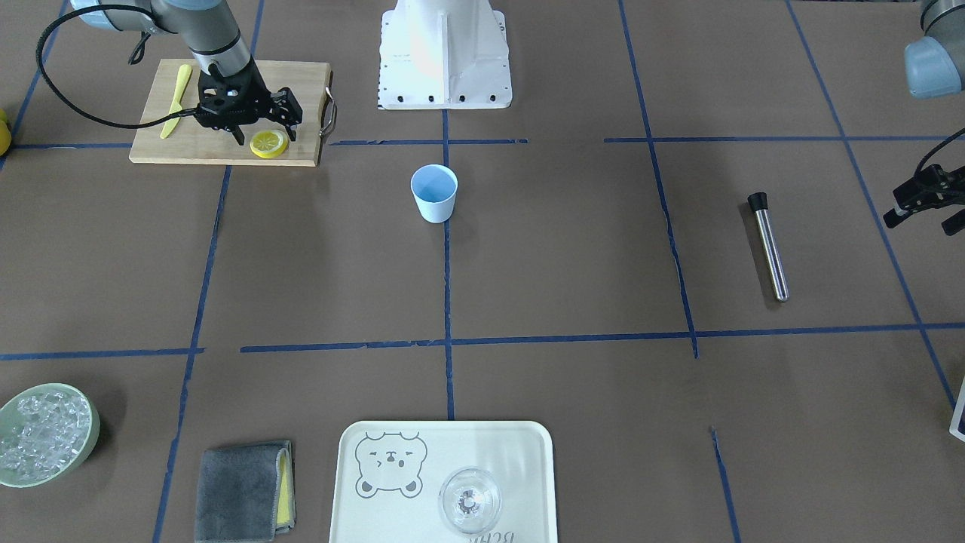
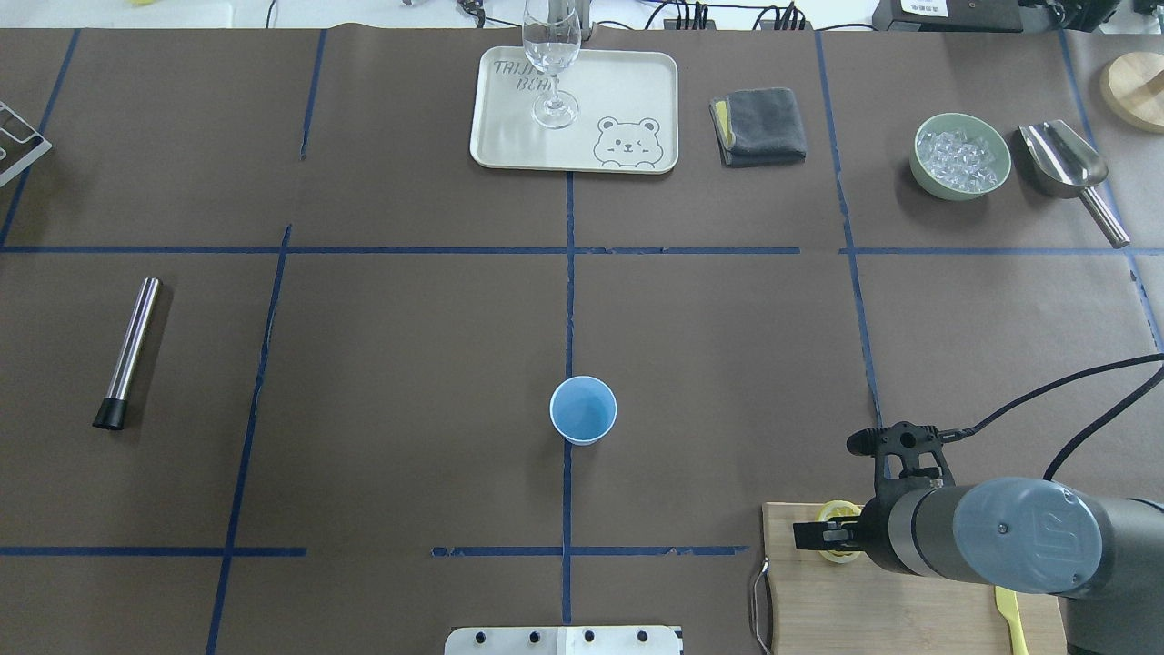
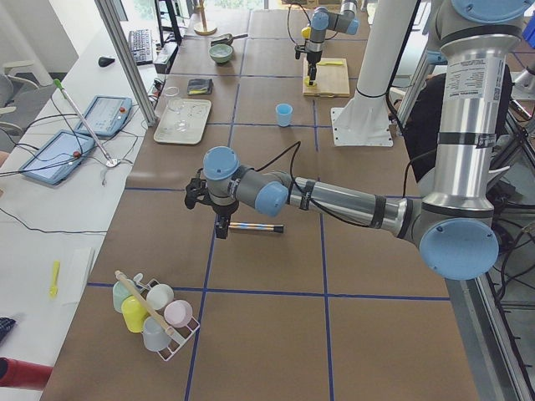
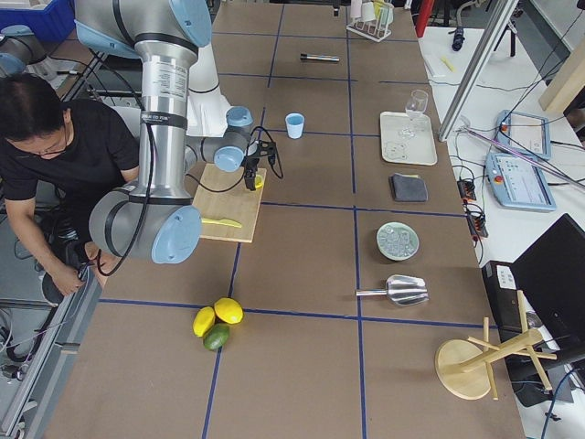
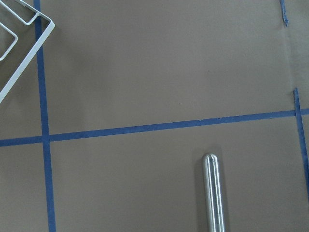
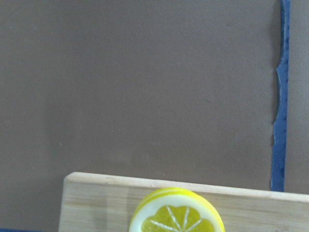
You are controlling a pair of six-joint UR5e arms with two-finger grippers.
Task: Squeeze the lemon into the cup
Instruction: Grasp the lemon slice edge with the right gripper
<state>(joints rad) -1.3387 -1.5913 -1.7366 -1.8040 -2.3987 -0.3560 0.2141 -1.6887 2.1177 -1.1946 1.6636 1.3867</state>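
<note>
A robotics lab is shown. The table (image 1: pixel 565 249) is covered in brown paper and marked into squares with blue tape (image 1: pixel 446 302). Control tablets (image 3: pixel 104 113) are laid on a side bench (image 3: pixel 50 209).

I see the desk (image 1: pixel 573 256) covered in dull brown paper with blue tape (image 1: pixel 448 302). The board (image 1: pixel 301 75) is pale wood. The cup (image 1: pixel 434 193) looks like smooth plastic. The rod (image 1: pixel 773 256) is shiny metal. The grey cloth (image 1: pixel 237 492) looks soft.

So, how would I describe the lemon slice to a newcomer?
Look for the wooden cutting board beside the robot's base. Near its corner closest to the blue cup lies the lemon slice. Unlike the long yellow knife on the same board, it is round with segmented flesh.
</note>
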